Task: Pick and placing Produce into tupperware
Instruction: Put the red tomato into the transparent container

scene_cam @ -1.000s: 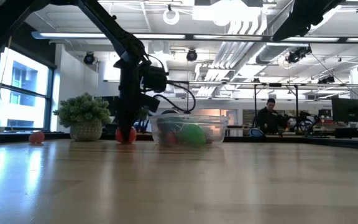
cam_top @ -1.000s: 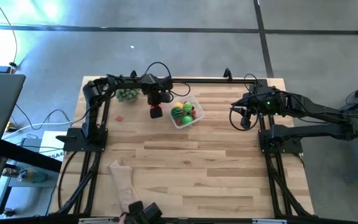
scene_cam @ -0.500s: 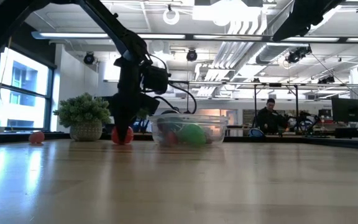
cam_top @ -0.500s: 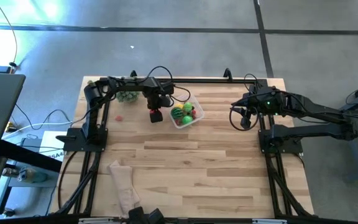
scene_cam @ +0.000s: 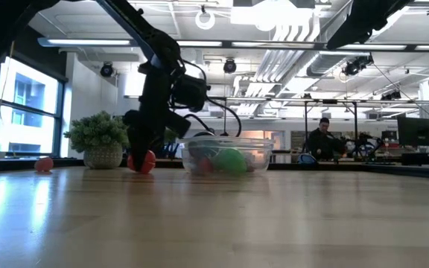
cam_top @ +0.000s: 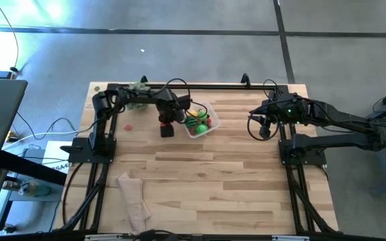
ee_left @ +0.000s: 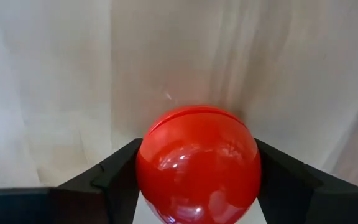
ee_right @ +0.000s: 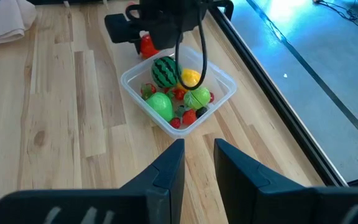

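While the right pincer (cam_top: pixel 265 127) waits aside, the left pincer (cam_top: pixel 167 127) pinches a red ball (ee_left: pixel 197 165).
Its load hangs just beside the tupperware (cam_top: pixel 210 127); whether the right pincer is spread is unclear.

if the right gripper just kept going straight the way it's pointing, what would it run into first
Probably the tupperware: in the right wrist view it sits straight ahead of the right gripper, with bare table between them. The gripper points downward, so it might meet the wood first; depth is unclear.

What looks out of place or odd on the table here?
One small red fruit lies alone near the table's left edge, away from the tupperware. A beige cloth lies crumpled at the front. Nothing looks spilled or damaged.
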You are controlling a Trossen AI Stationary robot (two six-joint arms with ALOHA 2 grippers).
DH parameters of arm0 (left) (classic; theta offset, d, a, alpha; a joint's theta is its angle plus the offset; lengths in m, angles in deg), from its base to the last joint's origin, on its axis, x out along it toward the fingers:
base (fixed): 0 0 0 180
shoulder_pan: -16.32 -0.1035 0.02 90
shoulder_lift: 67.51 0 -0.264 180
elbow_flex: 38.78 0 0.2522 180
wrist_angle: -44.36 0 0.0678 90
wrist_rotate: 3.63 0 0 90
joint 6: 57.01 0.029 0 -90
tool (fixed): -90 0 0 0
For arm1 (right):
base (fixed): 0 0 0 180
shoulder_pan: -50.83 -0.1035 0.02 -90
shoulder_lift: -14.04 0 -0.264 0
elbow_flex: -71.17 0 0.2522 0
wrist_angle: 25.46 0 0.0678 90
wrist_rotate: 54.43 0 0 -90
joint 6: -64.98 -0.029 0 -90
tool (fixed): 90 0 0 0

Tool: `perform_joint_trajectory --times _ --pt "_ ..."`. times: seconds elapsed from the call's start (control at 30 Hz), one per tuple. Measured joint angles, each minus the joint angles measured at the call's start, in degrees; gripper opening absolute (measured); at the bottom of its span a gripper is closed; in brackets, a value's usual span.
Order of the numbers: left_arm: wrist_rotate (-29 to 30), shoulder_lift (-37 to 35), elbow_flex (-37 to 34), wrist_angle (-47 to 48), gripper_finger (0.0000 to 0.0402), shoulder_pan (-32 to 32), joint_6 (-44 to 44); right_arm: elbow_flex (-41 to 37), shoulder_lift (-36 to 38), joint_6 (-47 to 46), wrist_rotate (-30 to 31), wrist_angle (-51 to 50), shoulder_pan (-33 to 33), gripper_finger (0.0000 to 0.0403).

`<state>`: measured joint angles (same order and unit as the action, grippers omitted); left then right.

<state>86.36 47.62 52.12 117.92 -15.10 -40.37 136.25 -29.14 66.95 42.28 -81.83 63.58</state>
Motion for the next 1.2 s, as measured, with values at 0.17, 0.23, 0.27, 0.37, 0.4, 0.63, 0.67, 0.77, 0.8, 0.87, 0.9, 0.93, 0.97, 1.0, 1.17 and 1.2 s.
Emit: perform_joint_trajectory --times 0.17,0.23,0.27,0.37,0.4,0.63,0.67,0.77,0.8,0.87,0.9,0.93,0.97,1.0,1.17,1.2 --pt "-0.3 -0.3 0.0 2.9 0.0239 0.1 -1.2 0.0 0.0 0.0 0.0 0.0 0.0 0.0076" --pt "-0.8 -0.4 0.0 3.7 0.0251 0.1 -2.0 0.0 0.0 0.0 0.0 0.0 0.0 0.0076" --pt "-1.3 -0.6 0.0 4.2 0.0257 0.1 -1.9 0.0 0.0 0.0 0.0 0.0 0.0 0.0076" --pt "-3.3 -1.5 0.1 4.7 0.0261 0.1 -2.0 0.0 0.0 0.0 0.0 0.0 0.0 0.0076" --pt "-3.4 -1.8 0.1 4.5 0.0257 0.1 -2.1 0.0 0.0 0.0 0.0 0.0 0.0 0.0076" --pt "-4.2 -5.0 0.2 4.0 0.0240 -0.1 -2.2 0.0 0.0 0.0 0.0 0.0 0.0 0.0076" --pt "-4.9 -5.5 0.2 3.9 0.0240 -0.1 -2.2 0.0 0.0 0.0 0.0 0.0 0.0 0.0076" --pt "-7.4 -7.5 0.2 3.0 0.0246 -0.1 -2.7 0.0 0.0 0.0 0.0 0.0 0.0 0.0076" --pt "-8.3 -8.3 0.2 2.5 0.0251 0.0 -3.0 0.0 0.0 0.0 0.0 0.0 0.0 0.0076" --pt "-10.4 -9.9 0.2 0.6 0.0259 0.0 -3.0 0.0 0.0 0.0 0.0 0.0 0.0 0.0076" --pt "-11.3 -10.7 0.2 -0.4 0.0260 0.0 -3.0 0.0 0.0 0.0 0.0 0.0 0.0 0.0076" --pt "-12.1 -11.3 0.4 -1.0 0.0258 0.0 -3.0 0.0 0.0 0.0 0.0 0.0 0.0 0.0076" --pt "-12.8 -11.9 0.8 -1.3 0.0255 0.0 -3.0 0.0 0.0 0.0 0.0 0.0 0.0 0.0076" --pt "-13.1 -12.4 1.5 -1.5 0.0249 0.0 -2.9 0.0 0.0 0.0 0.0 0.0 0.0 0.0076" --pt "-14.0 -14.1 5.9 -5.8 0.0241 0.0 -1.9 0.0 0.0 0.0 0.0 0.0 0.0 0.0076" --pt "-14.7 -14.2 7.0 -7.3 0.0241 0.0 -1.6 0.0 0.0 0.0 0.0 0.0 0.0 0.0076"
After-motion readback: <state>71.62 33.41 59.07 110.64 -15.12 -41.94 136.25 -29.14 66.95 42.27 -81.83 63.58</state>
